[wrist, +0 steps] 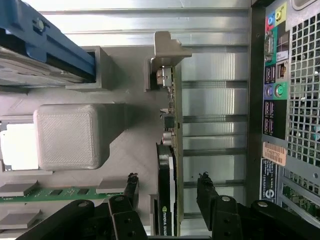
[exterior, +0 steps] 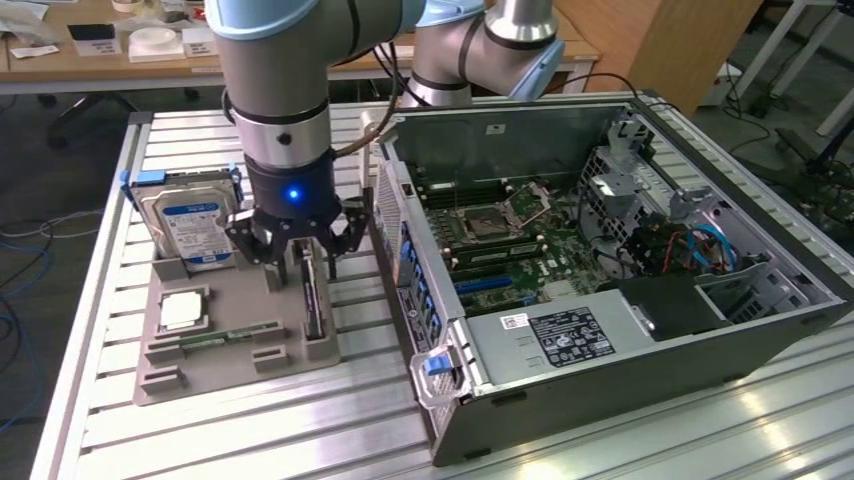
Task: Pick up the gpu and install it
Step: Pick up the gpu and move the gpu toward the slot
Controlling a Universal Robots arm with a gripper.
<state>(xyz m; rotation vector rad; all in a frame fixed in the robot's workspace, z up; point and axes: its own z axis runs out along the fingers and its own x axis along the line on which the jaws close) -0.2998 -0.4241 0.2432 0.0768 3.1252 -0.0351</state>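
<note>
- GPU card (exterior: 311, 305) stands on its long edge in a slot of the grey holder tray (exterior: 227, 375), on the side of the tray nearest the computer case (exterior: 601, 270).
- From the wrist view I see the card (wrist: 166, 170) edge-on: green board, black cooler, and the silver-grey metal bracket (wrist: 167, 50) at the end away from the claw.
- My claw (exterior: 304, 262) hangs straight down over the card, arm upright above it.
- The claw (wrist: 167, 182) is spread wide, with one black fingertip (wrist: 131, 182) on each side of the card and a gap showing on both sides. I see no contact and nothing is pinched.
- The card sits fully in its slot, not lifted.
- On the same tray, a silver hard drive (exterior: 194, 225) with a blue-and-white label stands upright at the far corner, on the exterior view's left of the claw.
- A narrow green memory stick (exterior: 214, 340) lies in the tray nearer the camera; the wrist view shows it (wrist: 50, 192) just beside one finger.
- The case lies on its side with the panel off and the motherboard facing up. Its rear port panel (wrist: 272, 90) faces the tray, close by.
- Tray and case both rest on the slatted aluminium worktop (exterior: 267, 440).
</note>
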